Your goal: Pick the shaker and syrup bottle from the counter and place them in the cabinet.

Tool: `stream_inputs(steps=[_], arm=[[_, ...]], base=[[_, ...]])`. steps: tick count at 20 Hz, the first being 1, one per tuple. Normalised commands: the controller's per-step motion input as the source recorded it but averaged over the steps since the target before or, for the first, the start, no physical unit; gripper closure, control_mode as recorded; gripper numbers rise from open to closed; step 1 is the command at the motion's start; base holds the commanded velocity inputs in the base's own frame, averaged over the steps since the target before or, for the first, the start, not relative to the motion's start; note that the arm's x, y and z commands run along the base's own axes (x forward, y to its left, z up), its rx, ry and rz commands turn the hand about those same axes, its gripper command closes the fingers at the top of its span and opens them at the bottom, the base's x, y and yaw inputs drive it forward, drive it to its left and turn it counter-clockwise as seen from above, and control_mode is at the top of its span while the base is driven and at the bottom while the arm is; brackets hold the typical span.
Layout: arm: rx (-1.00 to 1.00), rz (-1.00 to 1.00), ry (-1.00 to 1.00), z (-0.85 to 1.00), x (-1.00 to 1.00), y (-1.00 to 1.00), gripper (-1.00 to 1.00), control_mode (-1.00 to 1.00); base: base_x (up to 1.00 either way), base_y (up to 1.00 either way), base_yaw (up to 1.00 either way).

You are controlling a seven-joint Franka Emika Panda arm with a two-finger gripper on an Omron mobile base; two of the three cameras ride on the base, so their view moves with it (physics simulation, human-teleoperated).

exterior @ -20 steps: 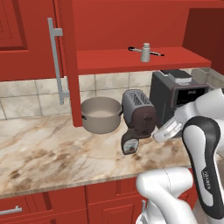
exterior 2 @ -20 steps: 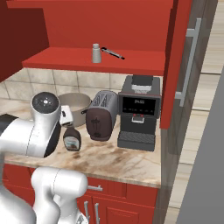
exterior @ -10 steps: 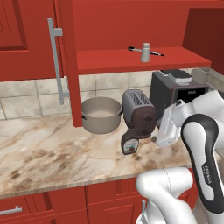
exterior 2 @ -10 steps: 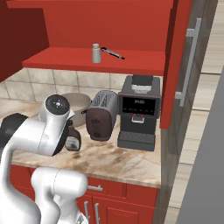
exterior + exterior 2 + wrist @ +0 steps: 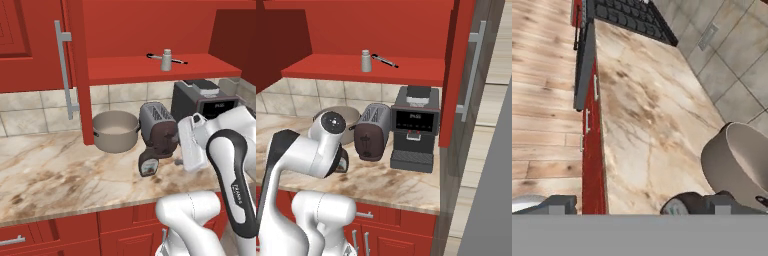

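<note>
The small pale grey shaker [image 5: 166,60] [image 5: 365,61] stands on the red cabinet's shelf [image 5: 125,70], beside a thin dark rod. On the beige marble counter [image 5: 60,170], in front of the toaster, sits the dark brown syrup bottle [image 5: 148,162], half hidden behind my arm in the right base view [image 5: 344,162]. My gripper [image 5: 180,161] is open, low over the counter just right of the bottle. In the hand view the bottle's top [image 5: 679,205] lies at the bottom between the spread tips, near the right one; the gripper [image 5: 642,206] holds nothing.
A brown-and-grey toaster [image 5: 157,127] and a grey pot [image 5: 116,131] stand just behind the bottle. A black coffee machine [image 5: 202,102] is at the right. The open cabinet door [image 5: 75,70] with its silver bar handle hangs left of the shelf.
My arm has swung forward, its elbow shifting toward the toaster and the hand turning by the syrup bottle. Shaker and bottle have not moved.
</note>
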Motion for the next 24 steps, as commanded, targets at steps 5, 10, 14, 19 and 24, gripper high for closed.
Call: stream_inputs(steps=[5,10,14,19,24], arm=[[-0.1,0.27,-0.34,-0.48,0.0,0.11,-1.0,-1.0],[-0.08,0.21,-0.27,-0.34,0.0,0.07,-1.0,-1.0],[0.0,0.01,-0.06,-0.04,-0.01,0.0,-1.0,-1.0],[0.02,0.0,0.0,-0.01,0.02,-0.01,-1.0,-1.0],[0.07,0.0,0.1,-0.26,0.0,0.0,-1.0,-1.0]], base=[[0.0,0.0,0.0],[0.0,0.0,0.0],[0.0,0.0,0.0],[0.0,0.0,0.0],[0.0,0.0,0.0]])
